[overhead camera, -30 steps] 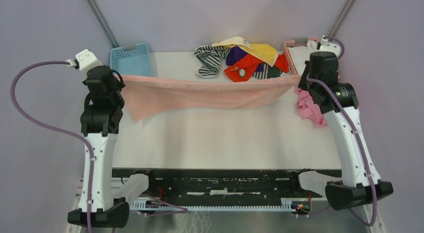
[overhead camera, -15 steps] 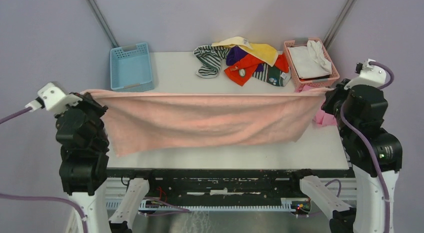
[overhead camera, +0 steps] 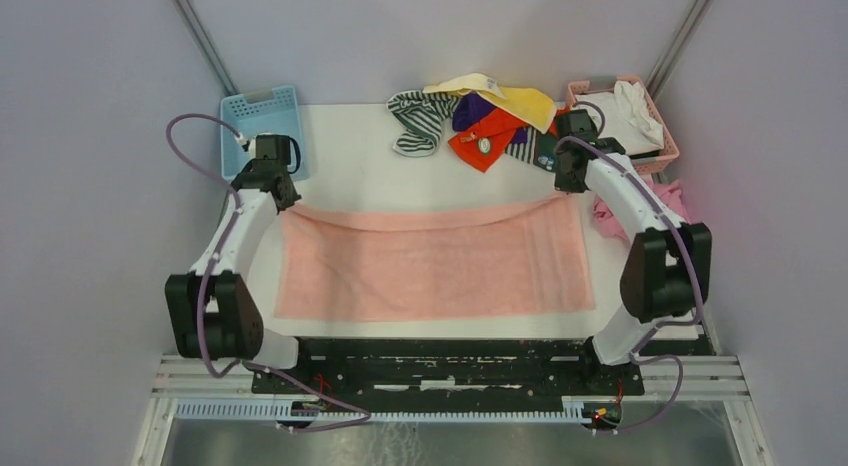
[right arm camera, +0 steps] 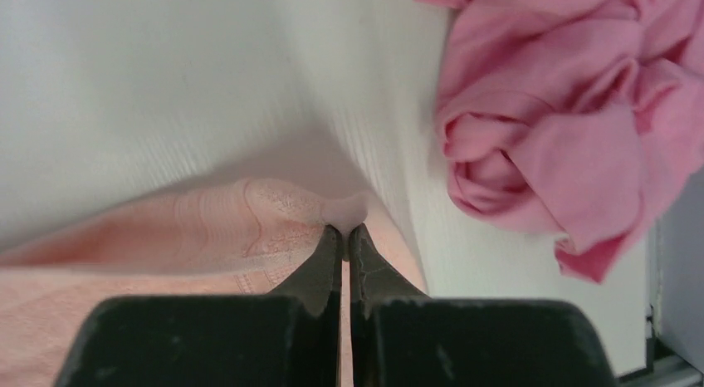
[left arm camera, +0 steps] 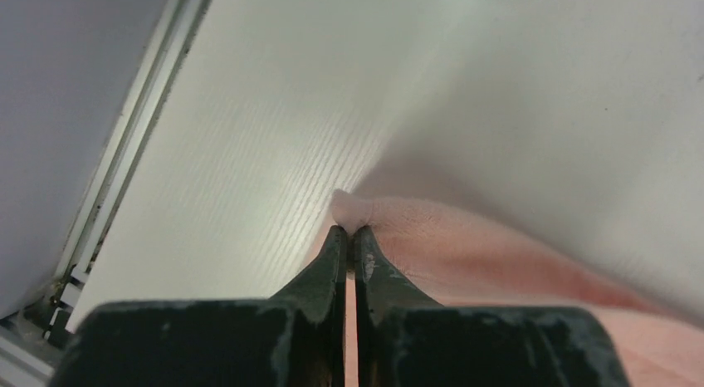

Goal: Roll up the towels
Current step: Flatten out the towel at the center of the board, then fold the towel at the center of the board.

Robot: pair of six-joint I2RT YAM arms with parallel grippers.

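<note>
top view: the light pink towel [overhead camera: 430, 266] is only partly laid down on the table [overhead camera: 350, 156], its far edge still held up, with its near edge close to the front border. the left gripper [overhead camera: 283, 201] is at its far left corner and the right gripper [overhead camera: 566, 186] at its far right corner. the far edge between them sags a little toward the front. the other towels [overhead camera: 480, 121] wait in a heap at the back, between the blue basket [overhead camera: 262, 126] and the pink basket [overhead camera: 625, 126].

left wrist view: the jaws are pressed together on the corner of the light pink towel [left arm camera: 432, 237], and a small tip of cloth stands out past the fingertips, low over the table.

right wrist view: the same here, the jaws are pinched on the other corner, and a crumpled pink cloth [right arm camera: 564, 113] lies near on the right, not touching.

i judge that the step in hand is the laying out of the towel before rolling. the next move, i think, asks both grippers to let go of the corners, then to take one edge and turn it over evenly, so the roll does not go crooked.
</note>
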